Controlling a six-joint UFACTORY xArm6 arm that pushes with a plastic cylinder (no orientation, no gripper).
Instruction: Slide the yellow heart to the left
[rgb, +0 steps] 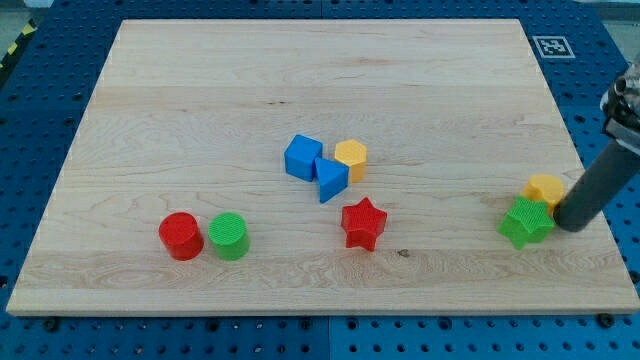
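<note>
A: Yellow heart (545, 187) sat near the board's right edge, touching the green star (526, 222); my tip (572, 226) was just right of both. No claw, just a rod.

B: Risk?

A: Prob the star got shoved along too, or the heart spun off. Writing: none, only a square marker (551, 46) by the top-right corner.

My tip (572, 224) rested near the board's (200, 100) right edge, just right of the yellow heart (544, 188) and the green star (526, 222), which touched each other. Around the board's middle, a blue cube (302, 157), a blue triangular block (331, 180) and a yellow hexagonal block (351, 158) clustered, a red star (363, 223) below them. Toward the bottom-left corner, a red cylinder (181, 236) and a green cylinder (229, 236) stood side by side.
</note>
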